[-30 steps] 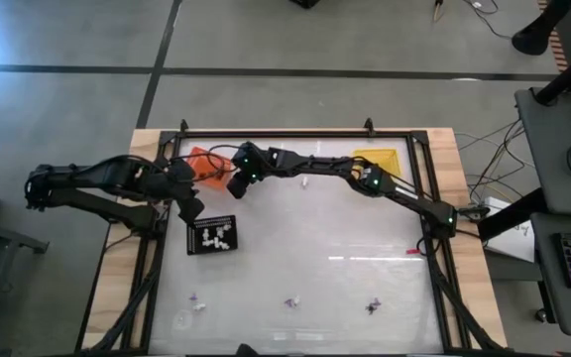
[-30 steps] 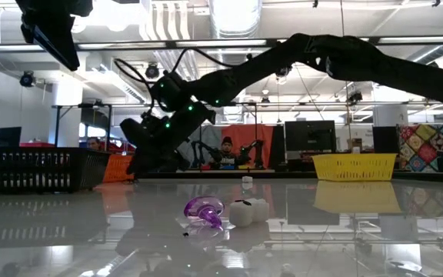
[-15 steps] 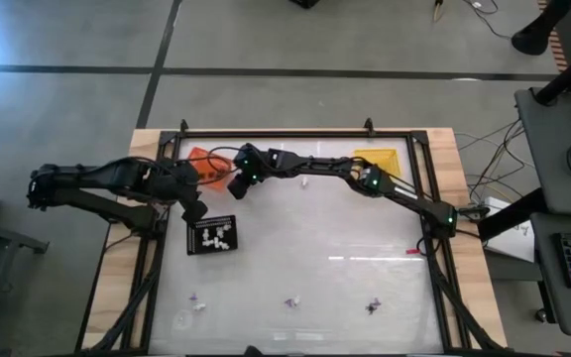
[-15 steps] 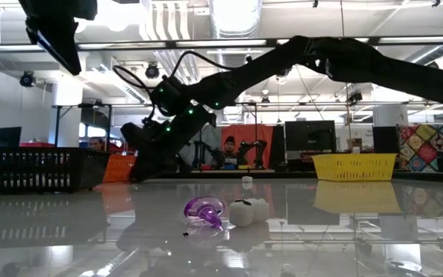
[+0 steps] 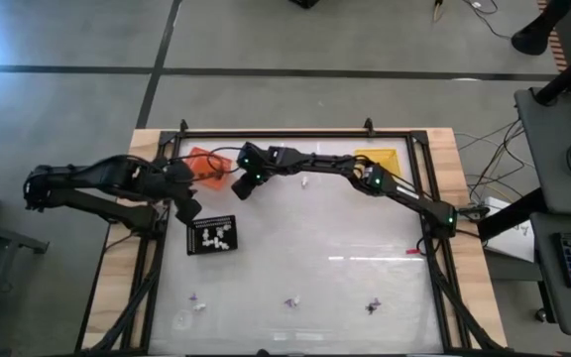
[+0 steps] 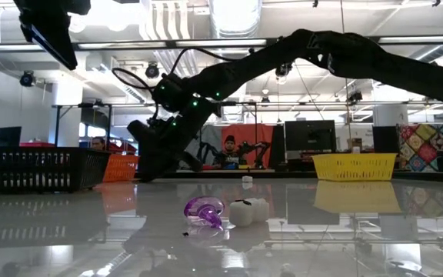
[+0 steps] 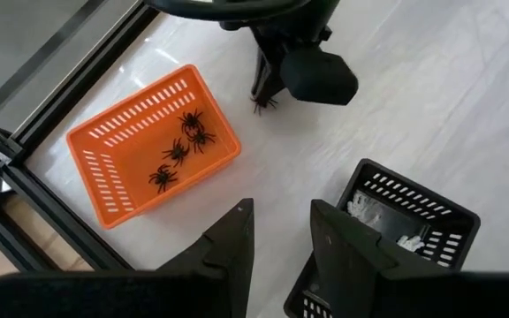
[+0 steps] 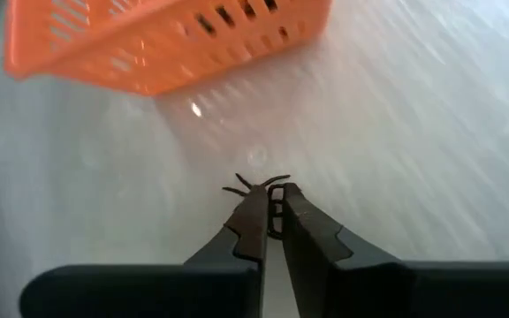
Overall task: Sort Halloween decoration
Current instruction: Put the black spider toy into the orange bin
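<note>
My right gripper (image 5: 237,188) reaches across to the right of the orange tray (image 5: 200,162) and is shut on a small black spider (image 8: 256,185). It shows in the left wrist view (image 7: 263,99) beside that tray (image 7: 104,168), which holds several black spiders (image 7: 184,146). My left gripper (image 5: 189,207) hovers open and empty between the orange tray and the black tray (image 5: 212,235), which holds white trinkets (image 7: 369,212). Other trinkets lie loose near the table's near edge (image 5: 291,301). My right gripper pinches the black spider between its two fingertips (image 8: 253,216). Only the spider's legs (image 8: 241,186) stick out past the tips. The fingers slant down toward the table beside the orange tray. Whether the spider is clear of the table I cannot tell.
A yellow tray (image 5: 377,159) stands at the far right. A white trinket (image 5: 305,181) lies under the right arm. A purple trinket (image 6: 204,209) and a white one (image 6: 249,211) lie close to the low camera. A dark frame (image 5: 295,134) rims the table.
My right gripper has come down to the table beside the orange tray and has tipped a little. My left gripper has stayed still.
</note>
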